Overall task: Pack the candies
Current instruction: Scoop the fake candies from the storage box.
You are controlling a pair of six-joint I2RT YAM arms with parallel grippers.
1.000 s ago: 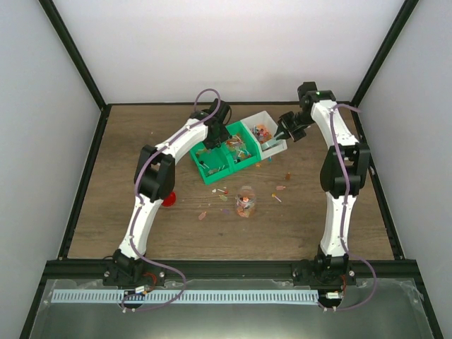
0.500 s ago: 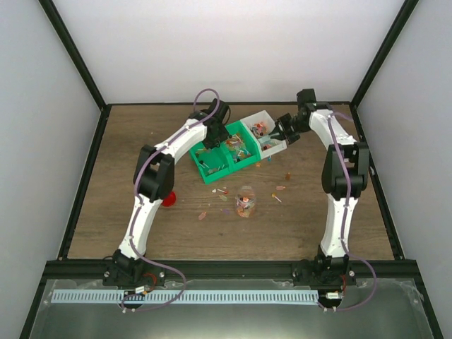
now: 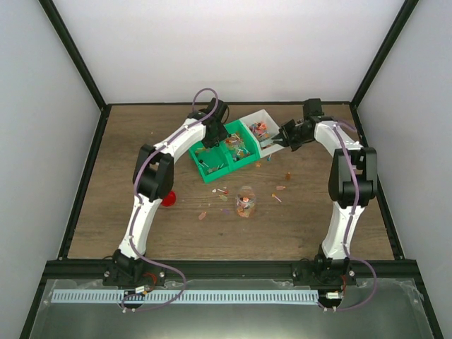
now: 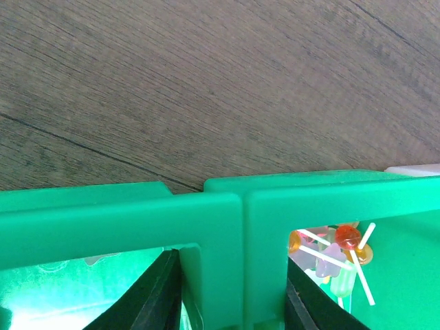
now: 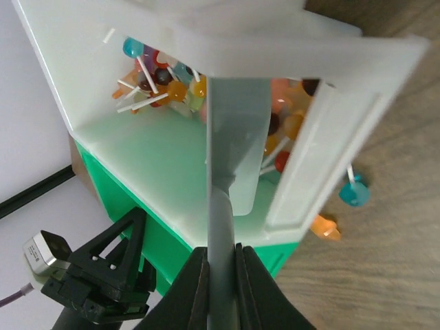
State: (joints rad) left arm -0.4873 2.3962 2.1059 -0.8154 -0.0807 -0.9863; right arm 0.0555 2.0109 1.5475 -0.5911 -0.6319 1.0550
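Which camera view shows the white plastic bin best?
Right wrist: it looks straight into the white plastic bin, showing floor, walls and candies piled inside. Top external shows the bin small. Left wrist catches only a white sliver at its right edge.

I record two joined bins (image 3: pixel 215 171) mid-surface (image 3: pixel 318 219), a third bin (image 3: pixel 275 146) touching their right end with candies (image 3: pixel 262 129) and the scoop (image 5: pixel 234 137) inside. The jar (image 3: pixel 245 201) stands before them amid loose candies; a lid (image 3: pixel 168 200) lies well left.

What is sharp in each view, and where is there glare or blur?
Top external: even, soft light; candies too small to resolve. Left wrist: table sharp, green bin overexposed at lower left. Right wrist: scoop and the rim of the white bin look soft.
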